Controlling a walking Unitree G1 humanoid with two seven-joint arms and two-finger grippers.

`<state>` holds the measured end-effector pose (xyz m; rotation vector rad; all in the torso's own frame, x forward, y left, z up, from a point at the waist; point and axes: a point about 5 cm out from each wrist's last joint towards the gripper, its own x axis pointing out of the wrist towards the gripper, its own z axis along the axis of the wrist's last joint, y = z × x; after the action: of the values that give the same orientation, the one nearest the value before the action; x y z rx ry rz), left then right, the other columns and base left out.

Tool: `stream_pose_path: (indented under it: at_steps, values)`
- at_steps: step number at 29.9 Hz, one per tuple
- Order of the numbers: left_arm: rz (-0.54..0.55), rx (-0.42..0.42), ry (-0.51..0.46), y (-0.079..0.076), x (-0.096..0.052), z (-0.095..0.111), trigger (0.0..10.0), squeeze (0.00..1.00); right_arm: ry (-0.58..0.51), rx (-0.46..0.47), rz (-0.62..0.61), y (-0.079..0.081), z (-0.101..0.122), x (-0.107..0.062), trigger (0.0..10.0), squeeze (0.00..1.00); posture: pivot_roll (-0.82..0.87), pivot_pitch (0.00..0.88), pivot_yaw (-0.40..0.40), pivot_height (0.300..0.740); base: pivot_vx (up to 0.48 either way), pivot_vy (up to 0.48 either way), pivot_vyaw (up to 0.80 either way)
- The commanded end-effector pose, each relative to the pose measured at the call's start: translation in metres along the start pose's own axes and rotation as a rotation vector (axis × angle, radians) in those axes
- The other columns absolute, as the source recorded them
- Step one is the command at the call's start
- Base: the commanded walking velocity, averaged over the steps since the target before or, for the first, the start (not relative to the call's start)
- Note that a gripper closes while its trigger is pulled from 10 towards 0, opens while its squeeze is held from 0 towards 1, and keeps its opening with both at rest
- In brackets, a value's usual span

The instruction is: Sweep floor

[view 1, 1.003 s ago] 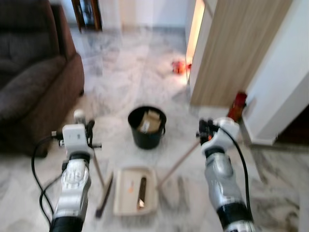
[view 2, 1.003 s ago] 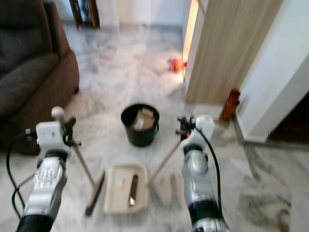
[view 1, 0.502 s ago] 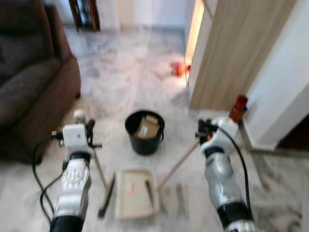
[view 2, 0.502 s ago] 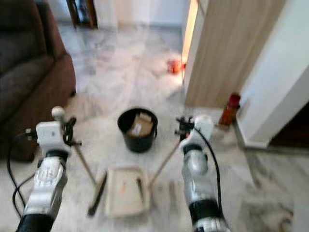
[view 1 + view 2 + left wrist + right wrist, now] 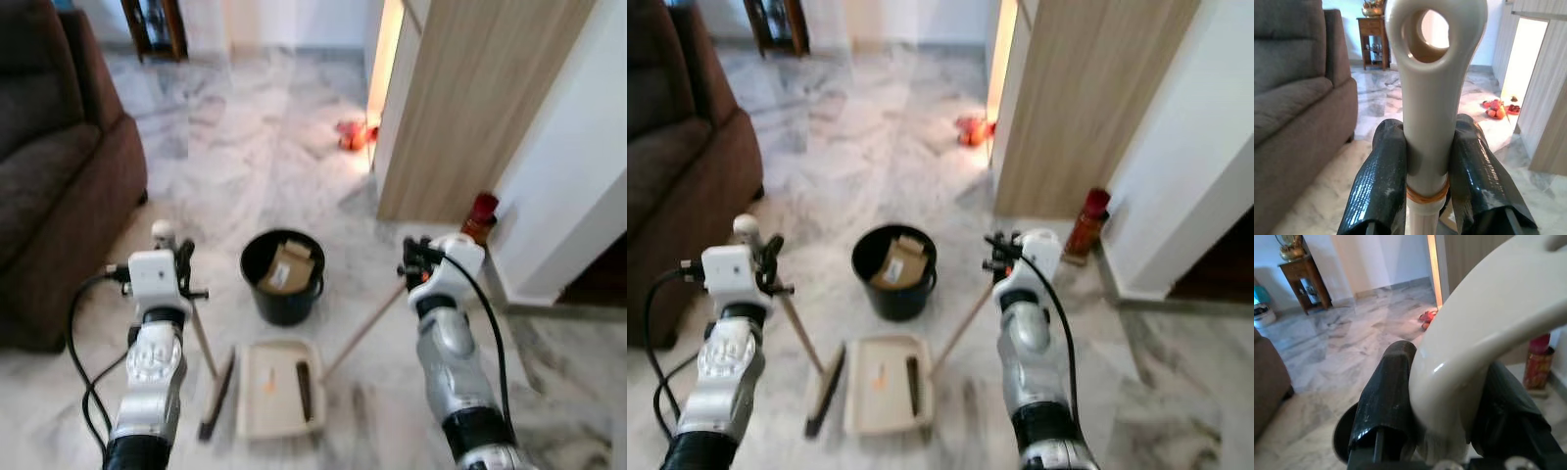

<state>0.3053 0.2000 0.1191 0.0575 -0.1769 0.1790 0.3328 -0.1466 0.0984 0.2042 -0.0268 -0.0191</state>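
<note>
The broom is standing tilted just left of the dustpan, its dark bristle head resting on the marble floor and its thin stick rising up to the left gripper. The dustpan, cream and rectangular, is lying flat on the floor right in front of the black bucket, with a dark strip and a small orange speck sitting in it. Its long wooden handle is slanting up to the right gripper.

The left wrist view is giving us the close-up: 2 black fingers are clamping the broom's cream handle end, just below its round hanging hole, with an orange band right under the grip. The right wrist view is showing that gripper's fingers squeezing the curved cream grip of the dustpan handle.

The head views are adding the wider room: the bucket is holding crumpled cardboard, a brown sofa is sitting well left of it, a wooden panel is standing to its right, a red can is sitting by the white wall, and red bits are lying far beyond the bucket.
</note>
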Motion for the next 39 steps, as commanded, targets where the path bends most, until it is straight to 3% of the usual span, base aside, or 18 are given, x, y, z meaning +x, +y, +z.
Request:
stream_pose_path:
  at_steps: [1,10,21,30,39]
  values:
    - [0.009,0.010,-0.039,0.004,0.002,0.007,10.0,0.00,-0.062,0.027,0.018,0.008,0.013,0.004,10.0,0.00,0.05,0.052,-0.031,0.740,0.000,0.000,0.00]
    - [0.007,0.014,-0.033,0.005,0.001,0.005,10.0,0.00,-0.096,0.027,0.023,0.008,0.021,0.003,10.0,0.00,0.05,0.037,-0.029,0.740,0.000,0.000,0.00]
    - [0.002,0.018,-0.023,0.006,0.000,0.002,10.0,0.00,-0.254,-0.017,0.059,0.003,0.065,-0.010,10.0,0.00,0.04,0.022,-0.025,0.740,0.000,0.000,0.00]
    - [0.010,0.018,-0.023,0.008,0.000,0.002,10.0,0.00,-0.320,-0.046,0.085,0.002,0.095,-0.023,10.0,0.00,0.04,0.030,-0.029,0.740,0.000,0.000,0.00]
    - [0.013,0.019,-0.024,0.010,0.001,0.003,10.0,0.00,-0.386,-0.022,0.066,0.005,0.124,-0.024,10.0,0.00,0.04,0.032,-0.026,0.740,0.000,0.000,0.00]
